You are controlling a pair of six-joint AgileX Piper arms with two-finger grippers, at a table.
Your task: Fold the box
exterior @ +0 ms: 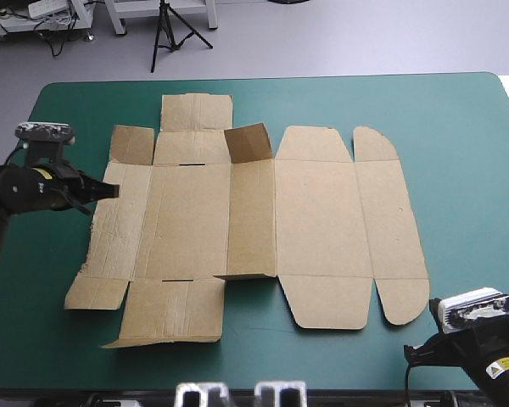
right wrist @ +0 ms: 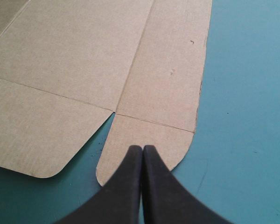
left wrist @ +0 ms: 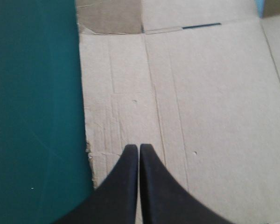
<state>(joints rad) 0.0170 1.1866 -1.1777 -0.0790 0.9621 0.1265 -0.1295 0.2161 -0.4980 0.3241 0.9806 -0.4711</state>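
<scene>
High view: mostly flat box (exterior: pixel 318 212), closed left hand (exterior: pixel 112 192) at its left edge, well above it; closed right hand (right wrist: pixel 142 149) apart.

Left arm (exterior: pixel 4 188), right arm (exterior: pixel 467 352): black, rounded, small yellow label each. Fingers (left wrist: pixel 154 186) black, straight, tapering.

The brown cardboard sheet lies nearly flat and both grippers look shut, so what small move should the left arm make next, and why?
Probably open the left gripper, whose black fingers are shut above the ragged left edge of the brown cardboard box, and work a finger under that panel, which lies flat on the teal-green cover.
</scene>
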